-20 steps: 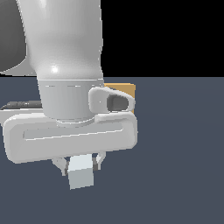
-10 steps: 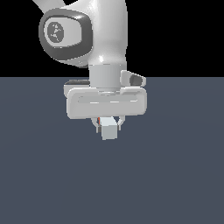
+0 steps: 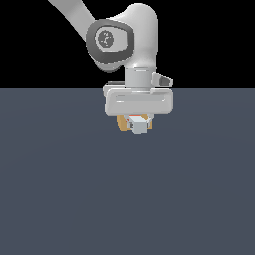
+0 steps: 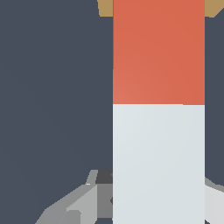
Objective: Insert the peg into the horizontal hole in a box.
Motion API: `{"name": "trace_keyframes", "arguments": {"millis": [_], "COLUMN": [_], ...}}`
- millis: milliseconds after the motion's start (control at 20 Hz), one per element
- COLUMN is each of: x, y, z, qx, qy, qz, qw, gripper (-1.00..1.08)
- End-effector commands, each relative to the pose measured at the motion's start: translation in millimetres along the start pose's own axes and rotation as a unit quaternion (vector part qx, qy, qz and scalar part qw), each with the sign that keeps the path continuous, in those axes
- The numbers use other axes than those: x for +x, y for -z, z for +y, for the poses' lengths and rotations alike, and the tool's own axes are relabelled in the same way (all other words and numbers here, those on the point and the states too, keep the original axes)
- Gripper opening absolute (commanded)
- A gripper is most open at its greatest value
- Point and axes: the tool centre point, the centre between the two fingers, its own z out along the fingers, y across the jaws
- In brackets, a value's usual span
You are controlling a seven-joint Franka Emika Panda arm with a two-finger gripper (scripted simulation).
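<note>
The peg point(image 3: 139, 126) is up off the floor point(image 3: 60, 189), clamped in the gripper point(image 3: 138, 121), whose fingers are closed on its white-grey half, and it points away from the exterior camera toward the box point(image 3: 121, 123). That tan cube peeks out just behind the hand point(image 3: 139, 102), so peg and box are lined up closely. In the wrist view the peg point(image 4: 158, 109) fills the frame, orange-red end leading, and the box point(image 4: 105, 7) shows as tan slivers on either side of that tip, right at it or just short; contact cannot be told. The hole itself is hidden behind the peg in both views. So the pick-up looks done and the alignment looks nearly done, while the insertion itself appears to be left: whether the tip has entered at all is not visible. The count: one peg, one box, one arm with one gripper, nothing else on the dark floor.
</note>
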Motion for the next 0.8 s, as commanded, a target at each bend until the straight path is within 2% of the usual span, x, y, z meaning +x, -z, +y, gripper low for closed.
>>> {"name": "trace_keyframes", "arguments": {"millis": [0, 350, 750], "x": [13.6, 34.2, 37.4], "y": [4.8, 10.0, 10.9], "z": [11.5, 28.4, 31.7], "qx": [-0.001, -0.001, -0.001], "qy": [-0.002, -0.004, -0.004], "qz": [0.000, 0.000, 0.000], "qw": [1.0000, 1.0000, 1.0000], "gripper": [-1.00, -1.00, -1.00]}}
